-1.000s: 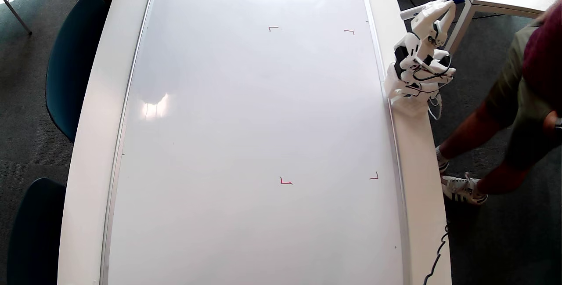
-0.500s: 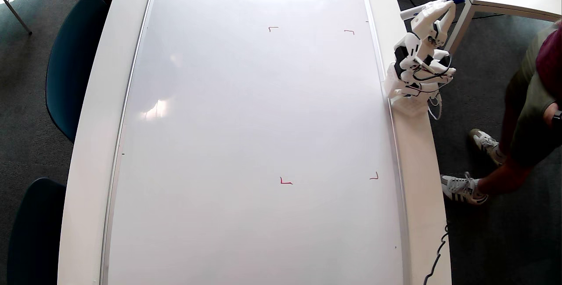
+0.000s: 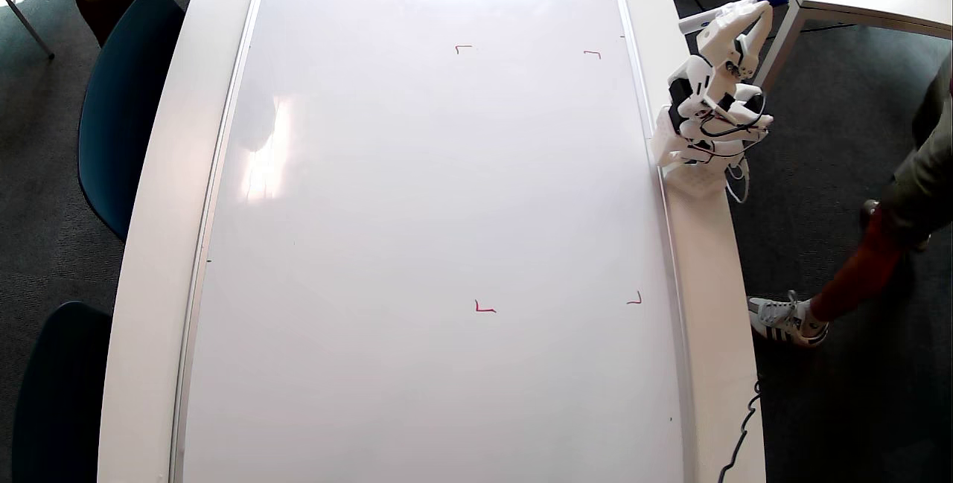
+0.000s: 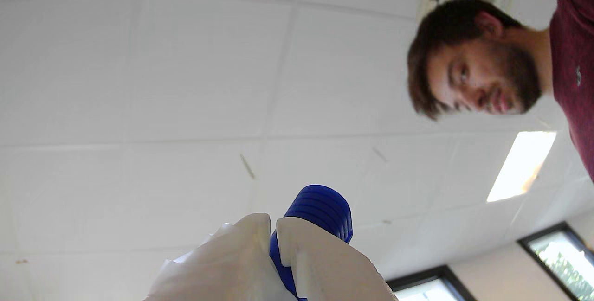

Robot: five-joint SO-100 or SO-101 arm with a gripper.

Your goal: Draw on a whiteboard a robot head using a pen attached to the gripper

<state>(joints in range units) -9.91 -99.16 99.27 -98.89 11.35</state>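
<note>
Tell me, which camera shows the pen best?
The overhead view: the pen shows nearly whole there, white barrel and blue end, lying across the gripper beyond the whiteboard. The wrist view shows only its blue ribbed end poking out between the closed fingers, against the ceiling.

White 3D-printed arm (image 3: pixel 707 107) with black motors, looping black wires and a white gripper (image 3: pixel 748 13).

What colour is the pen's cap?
Blue, ribbed cap on the pen; clearest in the wrist view, between the claw fingers.
</note>
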